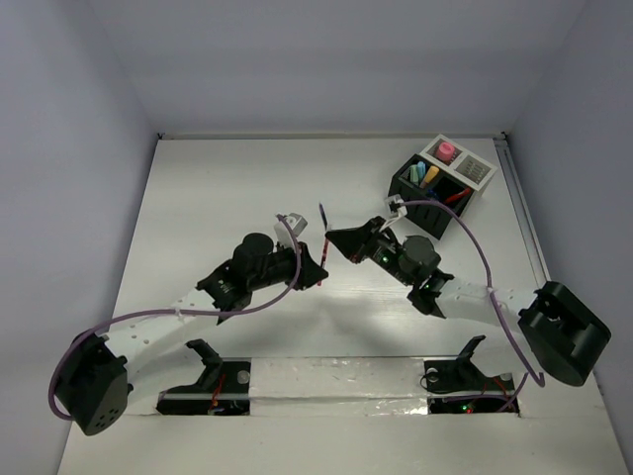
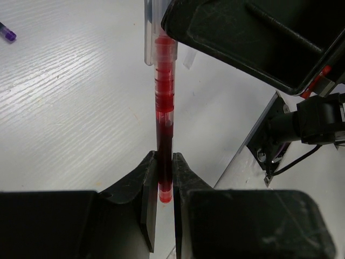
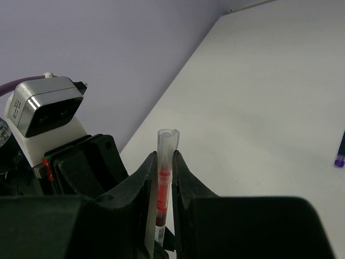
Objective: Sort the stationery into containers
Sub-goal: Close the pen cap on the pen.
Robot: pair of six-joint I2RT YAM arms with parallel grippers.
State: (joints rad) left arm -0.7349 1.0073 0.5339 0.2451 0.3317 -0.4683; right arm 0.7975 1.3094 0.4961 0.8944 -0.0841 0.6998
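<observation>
Red pen (image 2: 164, 129) gripped both ends: L fingers (image 2: 145, 189), R fingers (image 3: 190, 183).

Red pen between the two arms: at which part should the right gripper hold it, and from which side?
Grip the clear cap end of the red pen, as the right gripper does now. The left gripper pinches the other end, so approach from the side facing it, fingers across the thin barrel.

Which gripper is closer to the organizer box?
Right. The right gripper sits down-left of the organizer box; the left gripper lies farther beyond it. Both clamp the red pen.
</observation>
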